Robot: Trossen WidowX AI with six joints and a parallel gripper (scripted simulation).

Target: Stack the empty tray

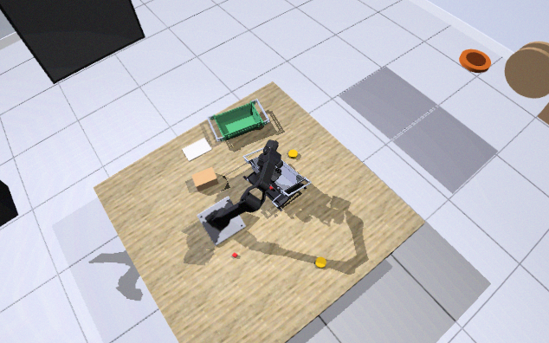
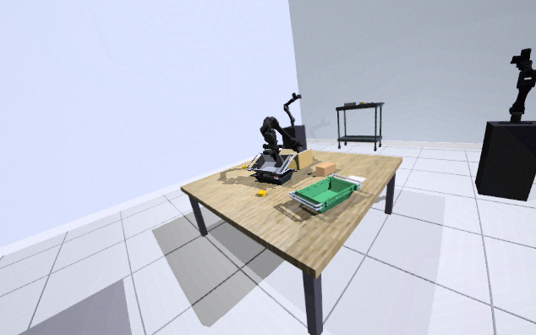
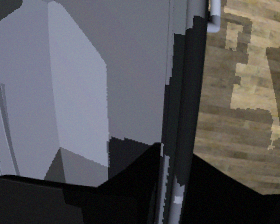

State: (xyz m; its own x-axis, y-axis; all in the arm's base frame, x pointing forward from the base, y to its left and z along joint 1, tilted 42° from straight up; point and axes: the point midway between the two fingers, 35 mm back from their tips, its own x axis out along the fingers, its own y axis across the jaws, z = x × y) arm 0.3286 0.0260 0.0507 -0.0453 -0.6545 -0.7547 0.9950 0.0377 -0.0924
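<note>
My gripper [image 1: 274,173] [image 2: 272,159] [image 3: 166,150] is shut on the long side wall of the empty grey tray [image 1: 291,177] [image 3: 81,90]. That tray hangs over the black loaded tray [image 2: 281,178], which stands on the table; in the exterior view the gap between them looks small. The grey tray's own wire bars stand out at its ends. It looks somewhat tilted in the exterior view. The arm and the grey tray hide most of the black tray, its load and its bars, so I cannot tell how its bars lie or whether the trays touch.
A green tray [image 1: 239,121] [image 2: 327,194] with wire bars out at its ends stands near one table edge. Near it lies a white plate [image 1: 196,149]. An orange-brown box [image 1: 204,177] [image 2: 325,169], yellow discs [image 1: 293,153] [image 1: 320,262] and a small red block [image 1: 235,255] are also on the table.
</note>
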